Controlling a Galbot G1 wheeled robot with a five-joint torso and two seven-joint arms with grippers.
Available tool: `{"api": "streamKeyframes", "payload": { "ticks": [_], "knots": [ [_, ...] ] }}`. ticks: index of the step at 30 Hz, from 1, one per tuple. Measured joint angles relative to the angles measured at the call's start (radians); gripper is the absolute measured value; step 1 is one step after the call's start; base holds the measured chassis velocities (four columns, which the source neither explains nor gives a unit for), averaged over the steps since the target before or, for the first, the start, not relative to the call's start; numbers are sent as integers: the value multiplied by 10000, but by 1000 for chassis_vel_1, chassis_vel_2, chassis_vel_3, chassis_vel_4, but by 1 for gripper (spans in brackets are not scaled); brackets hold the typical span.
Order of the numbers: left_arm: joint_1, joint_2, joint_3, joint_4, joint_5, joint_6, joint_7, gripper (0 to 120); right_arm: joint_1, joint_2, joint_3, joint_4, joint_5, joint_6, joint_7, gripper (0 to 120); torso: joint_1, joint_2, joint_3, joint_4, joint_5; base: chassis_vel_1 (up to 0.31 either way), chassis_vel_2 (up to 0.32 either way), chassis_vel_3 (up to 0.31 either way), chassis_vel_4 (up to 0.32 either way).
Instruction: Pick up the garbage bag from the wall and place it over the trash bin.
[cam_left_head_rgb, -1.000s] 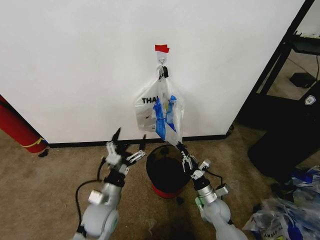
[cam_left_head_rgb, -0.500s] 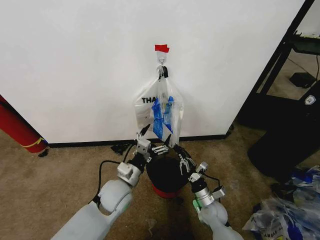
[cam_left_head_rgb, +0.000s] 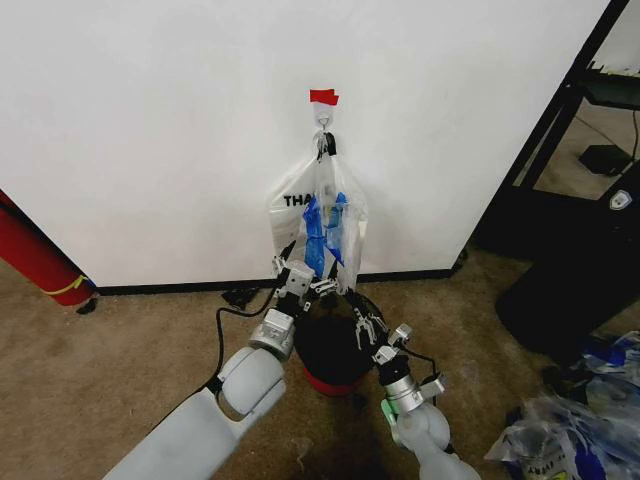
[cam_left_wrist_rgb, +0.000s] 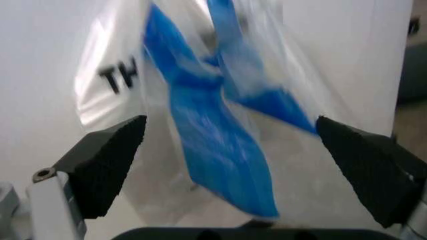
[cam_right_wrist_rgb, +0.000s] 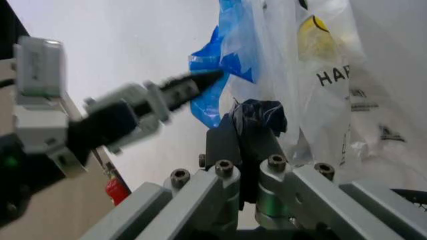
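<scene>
White wall and brown carpet frame the scene, with the garbage bag (cam_left_head_rgb: 322, 228) hanging from a small hook (cam_left_head_rgb: 324, 120) marked by red tape (cam_left_head_rgb: 323, 97). Directly ahead of the left gripper (cam_left_head_rgb: 305, 281), between its spread black fingers (cam_left_wrist_rgb: 107, 167), hangs the bag's lower part with its blue strips; the pads stand apart on either side of the plastic and do not yet pinch it. Just below and behind that gripper stands the trash bin (cam_left_head_rgb: 333, 350), its black rim close under the bag's bottom edge. The right gripper (cam_left_head_rgb: 364, 326) sits low at the bin's rim, beside and beneath the left one; in its wrist view its fingers appear drawn together just under the bag's crumpled underside, though whether any plastic is caught there cannot be told.

Thin, crinkly film is likely to slide out if the left fingers close on only a loose fold. A downward tug with the handles on the hook could tear them. With both grippers so near each other above the bin, a careless move risks a collision or knocking the bin over.
</scene>
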Motion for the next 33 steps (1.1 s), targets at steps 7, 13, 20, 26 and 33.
{"api": "streamKeyframes", "payload": {
  "ticks": [7, 13, 20, 26, 33],
  "knots": [
    [-385, -386, 343, 857, 1165, 500, -557, 100, -21, 49, -13, 56, -26, 41, 50, 0, 0, 0, 0, -1, 1, 0, 0, 0, 0],
    [-375, -518, 226, 806, 1319, 686, -964, 86, -82, 51, 1, 131, -27, 70, 57, 0, 0, 0, 0, 0, 1, 0, 0, 0, 0],
    [-329, -594, 113, 733, 1246, 719, -1069, 62, -148, 2, 39, 141, -14, 130, 57, 0, 0, 0, 0, 0, 0, 0, 0, 0, 0],
    [-198, -742, -25, 576, 1206, 737, -1153, 42, -184, -27, 53, 136, -12, 179, 66, 0, 0, 1, 0, 0, 1, 0, 0, 0, 0],
    [147, -835, -366, 255, 1197, 742, -1165, 18, -239, -65, 76, 124, -22, 244, 86, 0, 0, 2, 0, 0, 1, 0, 0, 0, 0]
  ]
}}
